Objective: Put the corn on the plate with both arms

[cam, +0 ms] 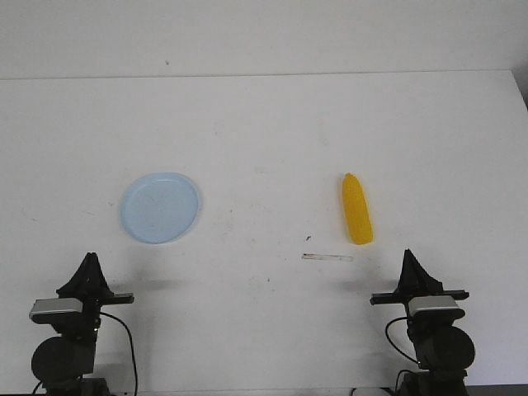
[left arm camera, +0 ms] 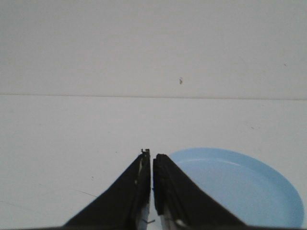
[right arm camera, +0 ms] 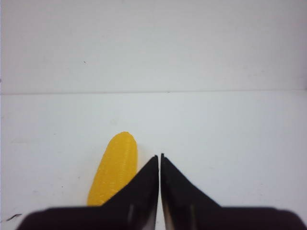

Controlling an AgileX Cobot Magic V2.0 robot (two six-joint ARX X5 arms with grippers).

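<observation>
The yellow corn (cam: 357, 209) lies on the white table right of centre, its pointed tip facing away from me. It also shows in the right wrist view (right arm camera: 115, 167), beyond and beside the jaws. The pale blue plate (cam: 160, 207) lies left of centre, empty; it also shows in the left wrist view (left arm camera: 240, 187). My left gripper (cam: 89, 271) is shut and empty near the table's front edge, short of the plate; in its wrist view (left arm camera: 151, 154) the jaws stand together. My right gripper (cam: 410, 264) is shut and empty, short of the corn and a little right of it (right arm camera: 159, 155).
A thin pale strip (cam: 327, 257) lies on the table just in front of the corn, with small dark specks (cam: 308, 238) near it. The table's far edge (cam: 264, 76) meets a white wall.
</observation>
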